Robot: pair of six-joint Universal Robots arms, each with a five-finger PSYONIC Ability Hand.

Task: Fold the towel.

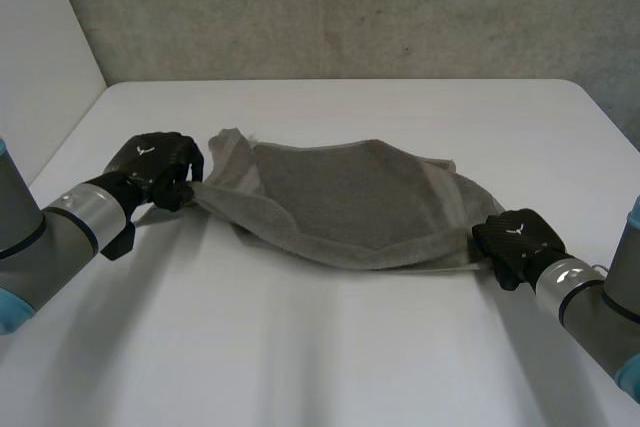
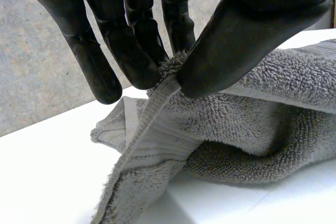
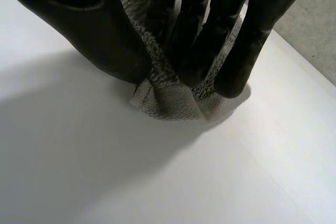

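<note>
Head view: left hand (image 1: 155,169) and right hand (image 1: 517,239) pinch opposite towel (image 1: 350,202) ends.

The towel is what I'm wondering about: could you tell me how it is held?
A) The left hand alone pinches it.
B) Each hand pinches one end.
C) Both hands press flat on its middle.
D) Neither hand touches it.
B: the left hand pinches one end of the towel between its thumb and fingers, and the right hand grips the opposite end.
</note>
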